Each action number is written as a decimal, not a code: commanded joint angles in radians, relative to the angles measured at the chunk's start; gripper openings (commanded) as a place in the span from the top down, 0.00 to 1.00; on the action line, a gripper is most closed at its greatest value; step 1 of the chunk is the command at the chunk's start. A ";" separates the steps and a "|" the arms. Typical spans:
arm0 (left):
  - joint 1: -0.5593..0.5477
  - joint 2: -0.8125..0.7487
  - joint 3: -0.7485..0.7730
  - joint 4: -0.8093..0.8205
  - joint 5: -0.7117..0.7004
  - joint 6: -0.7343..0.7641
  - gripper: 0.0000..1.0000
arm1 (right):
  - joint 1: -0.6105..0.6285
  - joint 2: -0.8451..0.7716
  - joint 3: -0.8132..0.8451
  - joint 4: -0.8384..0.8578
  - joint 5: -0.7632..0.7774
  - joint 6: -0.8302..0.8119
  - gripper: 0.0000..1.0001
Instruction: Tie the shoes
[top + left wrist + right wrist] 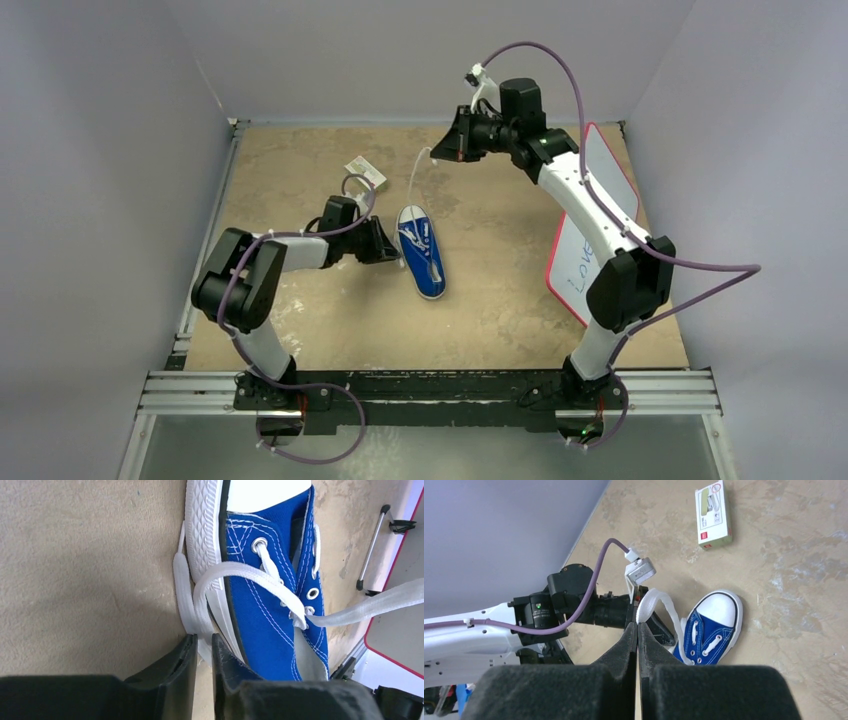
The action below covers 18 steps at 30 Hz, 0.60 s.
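The blue sneaker (425,262) lies on the table with its white toe cap pointing away from the arm bases. My left gripper (390,243) is low at the shoe's left side. In the left wrist view its fingers (190,652) pinch a loop of white lace (186,592) beside the sole, and the shoe (265,605) fills the middle of the frame. My right gripper (440,150) is raised behind the shoe, shut on the other lace (413,180), which arcs slackly down to the eyelets. The right wrist view shows that gripper (638,626), the lace (655,602) and the shoe (711,630).
A small white box (366,172) with a green edge lies behind the left gripper. A red-framed whiteboard (590,230) leans at the right, under the right arm. Grey walls close in the table on the left, back and right.
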 commanded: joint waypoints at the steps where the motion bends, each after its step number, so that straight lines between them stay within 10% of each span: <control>1: 0.003 -0.011 0.010 0.029 0.012 0.004 0.91 | 0.000 -0.010 -0.007 0.041 -0.075 -0.009 1.00; 16: -0.020 -0.367 0.045 -0.270 -0.097 0.169 1.00 | -0.002 0.109 0.098 -0.007 -0.105 0.047 1.00; 18: -0.020 -0.324 0.032 -0.201 -0.078 0.103 0.88 | -0.003 0.105 0.106 -0.013 -0.097 0.040 1.00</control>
